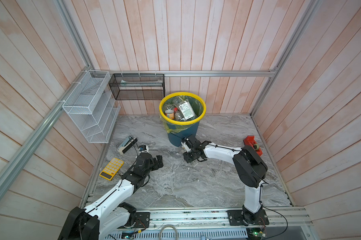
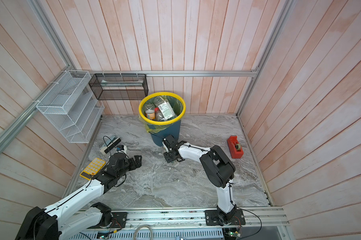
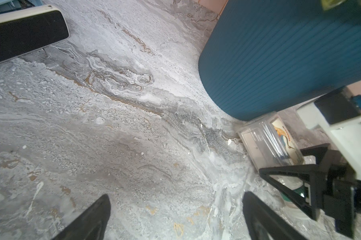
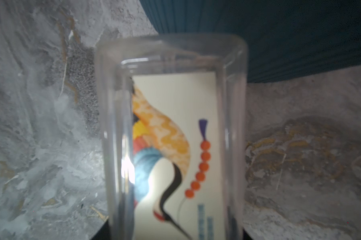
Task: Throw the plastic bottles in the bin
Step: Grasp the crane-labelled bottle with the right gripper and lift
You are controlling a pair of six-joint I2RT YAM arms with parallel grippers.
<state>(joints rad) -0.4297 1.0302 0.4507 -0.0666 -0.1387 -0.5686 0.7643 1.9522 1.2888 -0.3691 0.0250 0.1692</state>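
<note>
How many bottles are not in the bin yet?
1. A clear bottle lies on the marble table at the foot of the bin, with the right gripper shut on it. Others could be hidden behind the bin or the arms.

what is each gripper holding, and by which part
Right gripper: clear square bottle, fingers on its side walls toward the cap end. Left gripper: open, nothing.

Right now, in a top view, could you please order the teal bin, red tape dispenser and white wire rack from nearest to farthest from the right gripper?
From the right gripper:
1. Round teal plastic bin, right beside it.
2. Red plastic tape dispenser, near the right wall.
3. White wire mesh rack, hung on the left wall.
</note>
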